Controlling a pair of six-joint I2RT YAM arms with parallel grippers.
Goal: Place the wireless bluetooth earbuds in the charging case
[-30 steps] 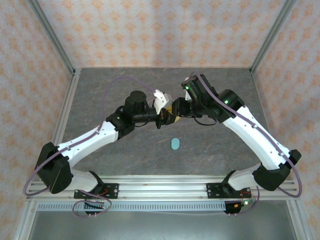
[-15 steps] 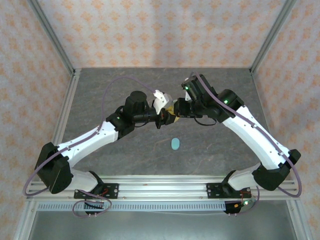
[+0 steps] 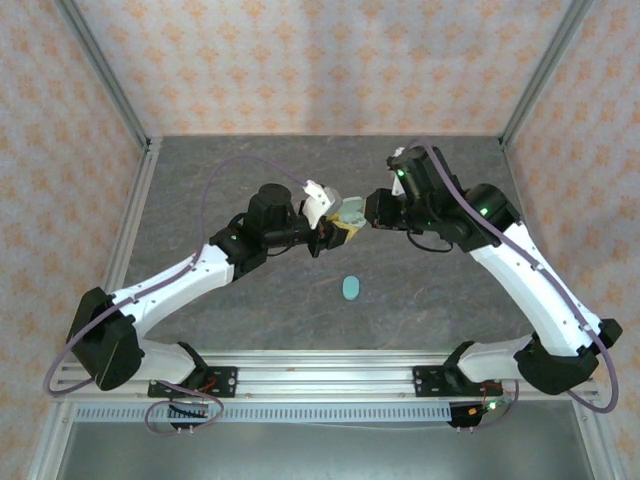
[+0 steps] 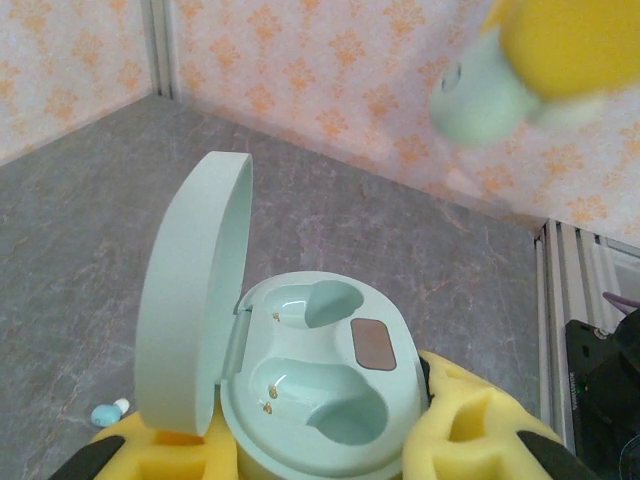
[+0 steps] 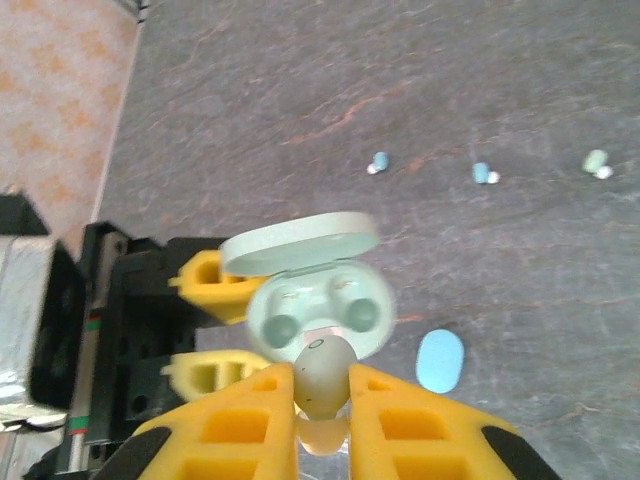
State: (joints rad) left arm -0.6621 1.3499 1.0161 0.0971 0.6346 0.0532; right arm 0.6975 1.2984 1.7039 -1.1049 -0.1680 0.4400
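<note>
Earbud pinched between the yellow pads of the right gripper hangs just ahead of the open charging case. The left gripper clamps the case by its base, with the lid standing up on that hand's left side. Both wells in the case look empty, and the bud sits close to their rim but apart from it. Three more earbuds lie loose on the table, well beyond the case from the right fingertips. A closed pale blue case rests off to that hand's side. The likeliest trouble is a bud turned the wrong way for its well: pressed in crooked, it could pop from the soft pads and drop to the table. A hard push could also twist the case in the left hand's hold, or knock the lid down.
</note>
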